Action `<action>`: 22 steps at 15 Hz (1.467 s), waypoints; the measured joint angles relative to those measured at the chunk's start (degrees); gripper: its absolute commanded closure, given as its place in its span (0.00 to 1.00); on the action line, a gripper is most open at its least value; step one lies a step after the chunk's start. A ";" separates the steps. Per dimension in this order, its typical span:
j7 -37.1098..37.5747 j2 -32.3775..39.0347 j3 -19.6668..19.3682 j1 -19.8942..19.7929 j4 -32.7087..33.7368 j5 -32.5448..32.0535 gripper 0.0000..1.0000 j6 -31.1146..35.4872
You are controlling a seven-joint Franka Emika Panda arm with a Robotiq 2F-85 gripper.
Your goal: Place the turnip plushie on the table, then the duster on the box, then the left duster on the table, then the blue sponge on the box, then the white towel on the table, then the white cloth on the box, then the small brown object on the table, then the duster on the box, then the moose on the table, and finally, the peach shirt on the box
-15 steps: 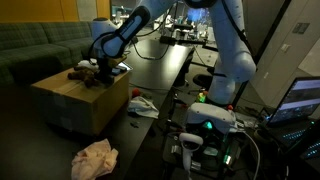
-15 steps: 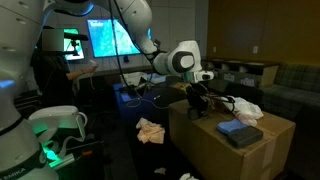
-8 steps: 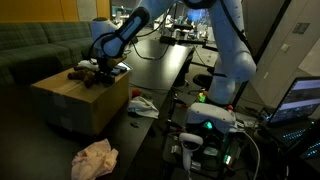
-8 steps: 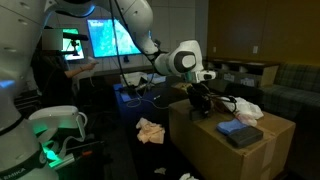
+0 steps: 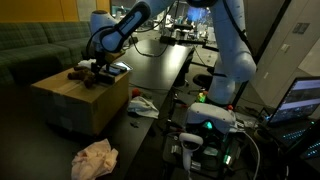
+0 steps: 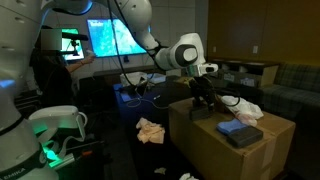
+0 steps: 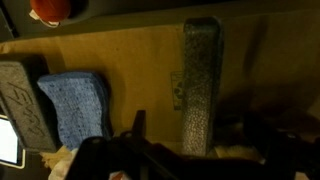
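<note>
The gripper point(image 7: 196, 125) hangs just above the tan box point(image 5: 70, 105) with its jaws open, straddling a grey speckled duster point(image 7: 200, 80) that lies flat on the cardboard, clear of both fingers. In both exterior views the gripper point(image 5: 97, 70) point(image 6: 205, 95) is low over the box top point(image 6: 215, 145). A dark brown moose point(image 5: 80, 74) lies on the box beside it. The blue sponge point(image 7: 75, 105) point(image 6: 240, 131) and a white cloth point(image 6: 246, 108) also rest on the box. The peach shirt point(image 5: 95, 158) is on the table. A white towel point(image 5: 140, 103) sits at the near end of the black table point(image 5: 165, 70).
A grey block point(image 7: 20, 90) lies beside the sponge, and a red-orange object point(image 7: 55, 10) sits on the table beside the box. A sofa point(image 5: 40, 45) stands behind the box. Lit screens point(image 6: 110, 38) and cables crowd the table's far end. The robot base point(image 5: 205, 120) stands nearby.
The jaws have opened and let go of the duster, which stays on the box. The gripper has lifted slightly.
</note>
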 measured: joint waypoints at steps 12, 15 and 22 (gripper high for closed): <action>-1.57 -2.40 2.51 2.38 1.29 -1.67 0.00 3.14; -1.61 -0.55 2.37 2.48 2.12 -2.59 0.00 7.80; -2.20 5.21 -0.58 2.08 4.93 -3.17 0.00 15.73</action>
